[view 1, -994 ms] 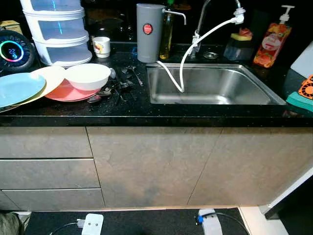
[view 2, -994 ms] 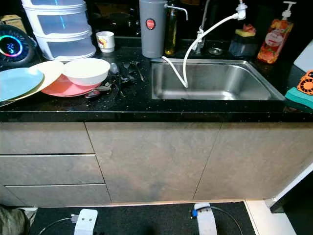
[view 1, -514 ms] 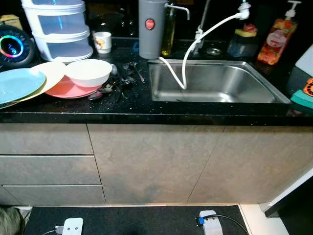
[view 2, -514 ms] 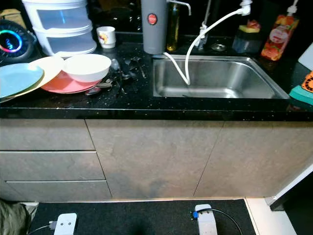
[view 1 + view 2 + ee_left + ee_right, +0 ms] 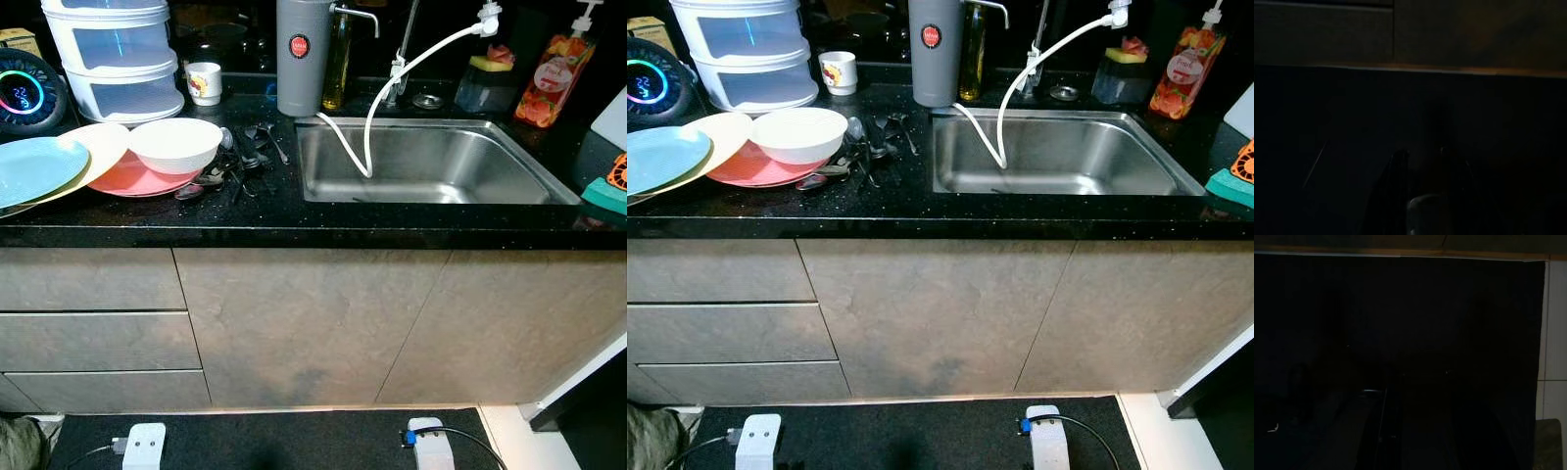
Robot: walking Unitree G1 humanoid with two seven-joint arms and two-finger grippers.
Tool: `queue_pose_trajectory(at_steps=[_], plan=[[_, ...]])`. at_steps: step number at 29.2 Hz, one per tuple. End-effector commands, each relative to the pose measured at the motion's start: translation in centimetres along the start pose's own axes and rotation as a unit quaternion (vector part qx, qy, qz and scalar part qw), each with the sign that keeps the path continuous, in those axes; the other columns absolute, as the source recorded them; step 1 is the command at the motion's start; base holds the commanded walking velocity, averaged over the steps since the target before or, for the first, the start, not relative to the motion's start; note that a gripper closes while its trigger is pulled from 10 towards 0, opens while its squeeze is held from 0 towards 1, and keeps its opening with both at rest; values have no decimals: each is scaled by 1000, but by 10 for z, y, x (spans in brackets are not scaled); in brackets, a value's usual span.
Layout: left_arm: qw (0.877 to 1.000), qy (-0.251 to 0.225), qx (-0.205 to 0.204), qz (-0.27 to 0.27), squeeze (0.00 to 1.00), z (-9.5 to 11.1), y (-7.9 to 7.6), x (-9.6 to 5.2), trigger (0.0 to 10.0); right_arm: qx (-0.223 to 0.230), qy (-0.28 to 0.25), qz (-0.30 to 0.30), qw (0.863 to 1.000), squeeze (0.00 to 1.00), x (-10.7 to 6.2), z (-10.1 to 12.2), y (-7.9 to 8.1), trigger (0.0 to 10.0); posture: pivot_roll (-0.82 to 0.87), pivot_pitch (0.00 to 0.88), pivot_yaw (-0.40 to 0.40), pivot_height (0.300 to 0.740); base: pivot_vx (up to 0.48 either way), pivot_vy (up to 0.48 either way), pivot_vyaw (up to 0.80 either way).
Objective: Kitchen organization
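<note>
On the black countertop (image 5: 294,220) a white bowl (image 5: 176,144) sits on a pink plate (image 5: 132,182), overlapping a cream plate (image 5: 106,145) and a blue plate (image 5: 34,168) at the left. Dark cutlery (image 5: 245,157) lies scattered between the bowl and the steel sink (image 5: 431,123). A white hose (image 5: 387,93) curls from the tap into the basin. My left gripper (image 5: 1422,196) and right gripper (image 5: 1425,431) hang low over the dark floor mat, in front of the cabinet base; both wrist views are very dark.
Behind the dishes stand stacked clear containers (image 5: 113,59), a small cup (image 5: 204,83), a grey canister (image 5: 299,54) and a round lit device (image 5: 24,98). An orange soap bottle (image 5: 549,83) stands at the back right. Drawers (image 5: 93,338) and cabinet doors (image 5: 313,323) face me below.
The whole picture has shifted slightly as the camera moved. Nothing on the counter has moved.
</note>
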State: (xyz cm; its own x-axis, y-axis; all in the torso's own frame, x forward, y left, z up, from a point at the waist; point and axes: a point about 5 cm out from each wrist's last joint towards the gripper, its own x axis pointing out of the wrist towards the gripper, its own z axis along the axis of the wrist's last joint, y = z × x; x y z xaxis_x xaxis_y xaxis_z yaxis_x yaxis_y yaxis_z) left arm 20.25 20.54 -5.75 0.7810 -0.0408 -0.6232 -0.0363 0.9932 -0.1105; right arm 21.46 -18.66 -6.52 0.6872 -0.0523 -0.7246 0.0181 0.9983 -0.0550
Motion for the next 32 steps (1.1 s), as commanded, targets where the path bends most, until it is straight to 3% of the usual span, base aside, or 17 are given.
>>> queue_pose_trajectory(at_steps=[1, 17, 23, 32], plan=[[1000, 13, -13, -1, 0, -8, -3, -2, 10000, 12, 10, -6, 1000, 0, -1, -6, 0, 10000, 45, 67, -11, 740, 0, 0, 0], [1000, 9, -2, 3, 0, 0, -7, 4, 10000, 40, 34, 12, 999, 0, -1, -10, 4, 10000, 64, 39, 1, 740, 0, 0, 0], [999, 6, 45, -15, 0, 3, -7, 5, 10000, 24, 32, 8, 999, 0, -1, -9, 5, 10000, 61, 42, 1, 740, 0, 0, 0], [999, 9, 32, -13, 0, 0, -8, 4, 10000, 22, 34, 9, 999, 0, 0, -10, 8, 10000, 55, 44, -7, 740, 0, 0, 0]])
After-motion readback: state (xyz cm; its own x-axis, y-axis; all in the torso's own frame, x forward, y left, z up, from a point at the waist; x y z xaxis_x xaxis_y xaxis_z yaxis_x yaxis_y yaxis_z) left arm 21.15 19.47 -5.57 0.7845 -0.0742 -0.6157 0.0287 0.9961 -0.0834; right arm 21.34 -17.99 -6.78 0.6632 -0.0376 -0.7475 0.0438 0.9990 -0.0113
